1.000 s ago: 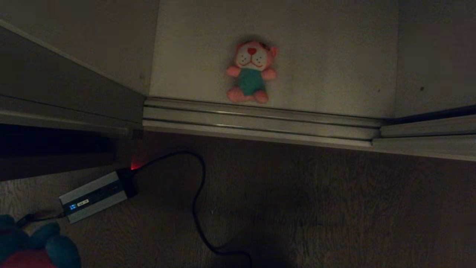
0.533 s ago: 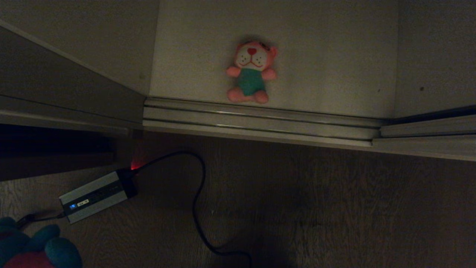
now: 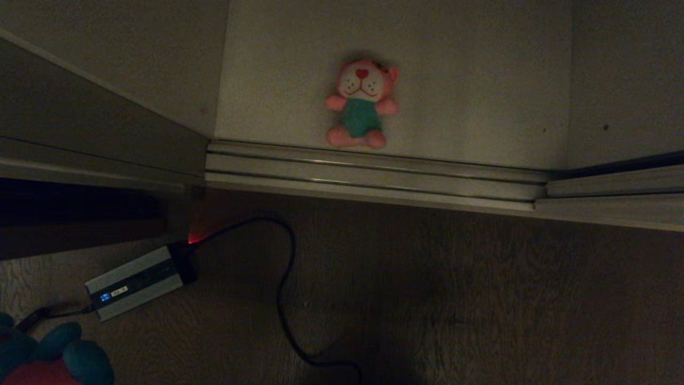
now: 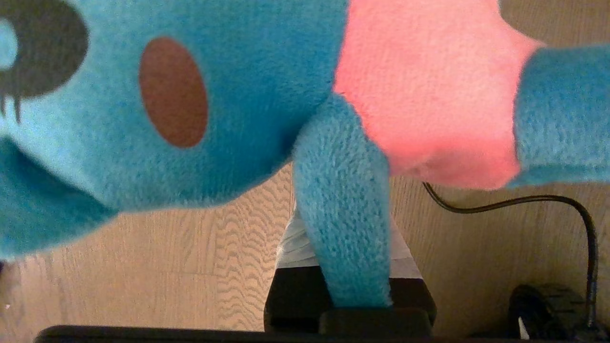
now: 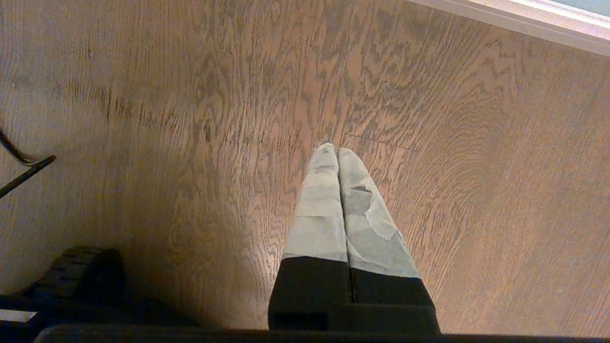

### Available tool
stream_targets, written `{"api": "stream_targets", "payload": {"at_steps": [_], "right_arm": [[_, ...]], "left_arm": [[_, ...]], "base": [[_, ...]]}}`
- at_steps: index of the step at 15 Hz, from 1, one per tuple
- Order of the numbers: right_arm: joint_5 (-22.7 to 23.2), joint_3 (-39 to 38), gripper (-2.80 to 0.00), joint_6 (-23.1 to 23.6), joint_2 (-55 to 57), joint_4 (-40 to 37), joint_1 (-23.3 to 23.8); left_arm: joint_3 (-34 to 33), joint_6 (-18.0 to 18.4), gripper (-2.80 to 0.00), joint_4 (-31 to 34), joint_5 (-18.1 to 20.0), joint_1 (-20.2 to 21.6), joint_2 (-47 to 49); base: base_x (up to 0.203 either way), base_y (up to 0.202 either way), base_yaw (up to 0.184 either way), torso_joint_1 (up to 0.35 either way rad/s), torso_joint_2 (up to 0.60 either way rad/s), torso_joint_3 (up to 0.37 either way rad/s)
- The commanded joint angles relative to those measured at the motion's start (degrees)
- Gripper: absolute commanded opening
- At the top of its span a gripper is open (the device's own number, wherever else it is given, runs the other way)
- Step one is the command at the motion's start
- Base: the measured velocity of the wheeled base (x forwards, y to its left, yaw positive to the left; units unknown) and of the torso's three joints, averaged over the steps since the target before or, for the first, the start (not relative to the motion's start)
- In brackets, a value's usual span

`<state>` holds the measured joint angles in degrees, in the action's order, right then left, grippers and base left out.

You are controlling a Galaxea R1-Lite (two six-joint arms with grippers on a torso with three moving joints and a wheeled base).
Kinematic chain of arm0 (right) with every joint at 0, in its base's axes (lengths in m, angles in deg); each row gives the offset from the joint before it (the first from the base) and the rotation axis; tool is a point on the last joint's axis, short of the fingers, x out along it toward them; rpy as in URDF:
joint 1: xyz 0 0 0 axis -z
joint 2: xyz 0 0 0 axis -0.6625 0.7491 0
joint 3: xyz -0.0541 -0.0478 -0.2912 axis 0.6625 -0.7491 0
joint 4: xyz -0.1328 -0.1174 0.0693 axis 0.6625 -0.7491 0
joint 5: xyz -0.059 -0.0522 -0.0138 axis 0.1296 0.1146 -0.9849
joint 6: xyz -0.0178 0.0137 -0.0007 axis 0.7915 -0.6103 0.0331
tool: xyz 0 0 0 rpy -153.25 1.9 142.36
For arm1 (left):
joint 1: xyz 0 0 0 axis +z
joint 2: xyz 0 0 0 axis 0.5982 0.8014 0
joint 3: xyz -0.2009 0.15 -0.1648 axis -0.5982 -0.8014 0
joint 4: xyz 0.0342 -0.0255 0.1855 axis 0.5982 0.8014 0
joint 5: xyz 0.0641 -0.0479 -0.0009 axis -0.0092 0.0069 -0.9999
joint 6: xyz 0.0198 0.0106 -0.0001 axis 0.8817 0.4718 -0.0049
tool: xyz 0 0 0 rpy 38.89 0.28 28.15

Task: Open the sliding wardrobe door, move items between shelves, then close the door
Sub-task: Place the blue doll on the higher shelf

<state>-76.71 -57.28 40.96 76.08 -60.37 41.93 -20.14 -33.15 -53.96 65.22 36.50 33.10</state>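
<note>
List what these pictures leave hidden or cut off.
- Left gripper fingertips: left wrist view, covered by the blue plush toy.
- The same toy: head view, cut by the bottom-left corner.
- Sliding wardrobe door: head view, cut by the left edge.
- Upper shelves: outside every view; only the pink plush toy's shelf shows.

Wardrobe shelf and wood floor

The pink plush toy lies face up on the off-white shelf, just behind the ribbed floor track. On the wood floor lie a grey power adapter and its black cable.
</note>
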Motion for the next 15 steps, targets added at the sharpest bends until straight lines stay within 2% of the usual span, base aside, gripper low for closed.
{"api": "stream_targets", "payload": {"at_steps": [1, 6, 15], "right_arm": [[0.0, 0.0, -2.8, 0.1, -0.1, 0.0, 0.0], [0.0, 0.0, -2.8, 0.1, -0.1, 0.0, 0.0], [0.0, 0.0, -2.8, 0.1, -0.1, 0.0, 0.0]], "left_arm": [[-0.1, 0.2, -2.8, 0.1, 0.0, 0.0, 0.3], [-0.2, 0.0, -2.8, 0.2, 0.0, 0.0, 0.3], [-0.2, -0.1, -2.8, 0.1, 0.0, 0.0, 0.2]], "base": [[0.0, 0.0, 0.0, 0.0, 0.0, 0.0], [0.0, 0.0, 0.0, 0.001, 0.0, 0.034], [0.0, 0.0, 0.0, 0.005, 0.0, 0.19]]}}
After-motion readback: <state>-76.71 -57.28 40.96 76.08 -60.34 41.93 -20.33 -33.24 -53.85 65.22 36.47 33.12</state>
